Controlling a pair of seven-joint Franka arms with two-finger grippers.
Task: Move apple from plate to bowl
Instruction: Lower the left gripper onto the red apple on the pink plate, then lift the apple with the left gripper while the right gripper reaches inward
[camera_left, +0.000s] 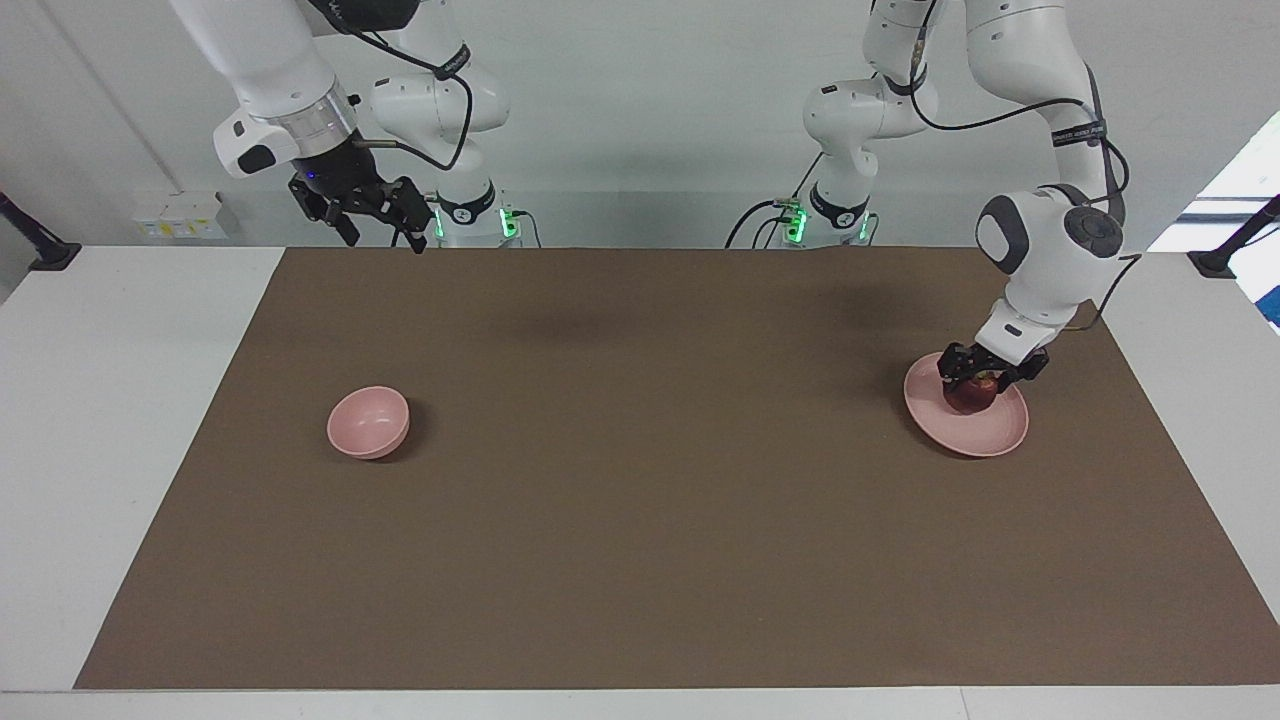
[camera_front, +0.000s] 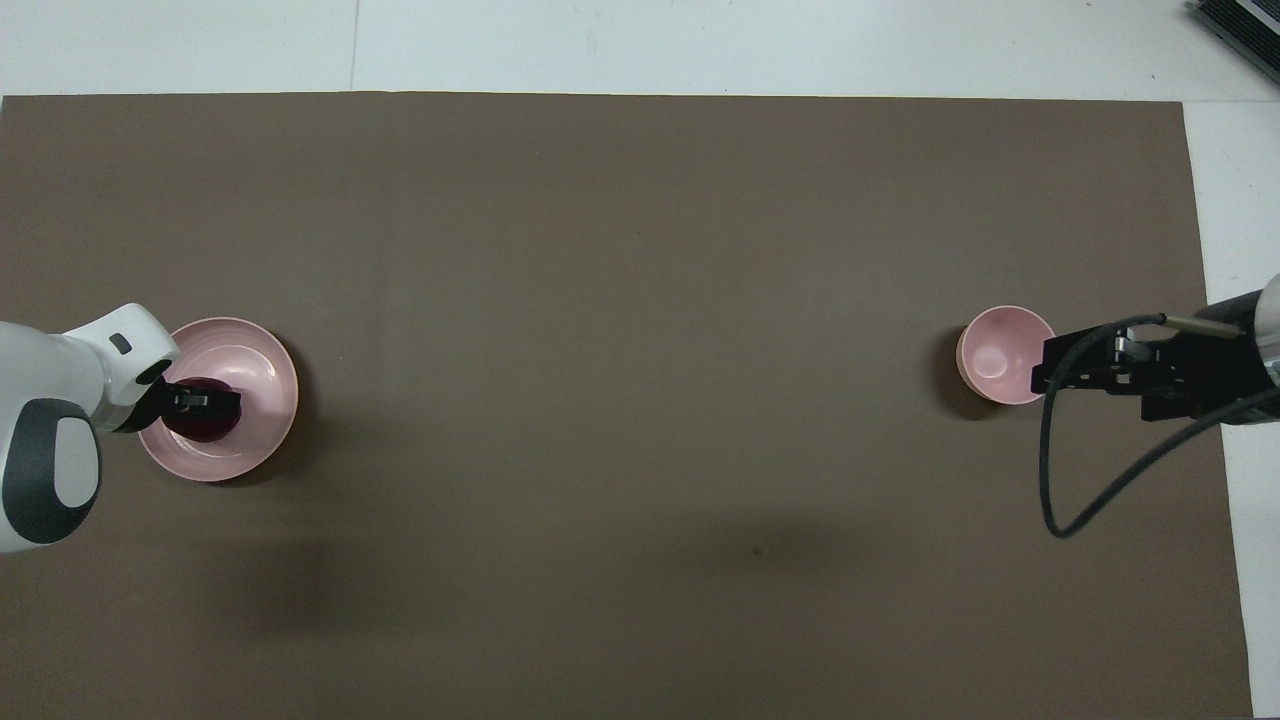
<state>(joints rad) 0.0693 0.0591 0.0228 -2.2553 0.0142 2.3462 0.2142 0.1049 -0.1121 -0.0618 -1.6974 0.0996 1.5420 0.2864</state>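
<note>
Left hand (camera_left: 982, 375) down on the apple (camera_left: 971, 394), fingers straddling it, grip not confirmable; apple sits on plate (camera_left: 985, 435) near the tabletop's left-arm end. Right hand (camera_left: 372, 217) raised, fingers spread. Bowl (camera_left: 368, 422) near right-arm end.

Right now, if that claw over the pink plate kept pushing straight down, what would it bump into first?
The left claw points down onto the small dark red apple, so it would likely press that against the wide pale pink plate.
</note>
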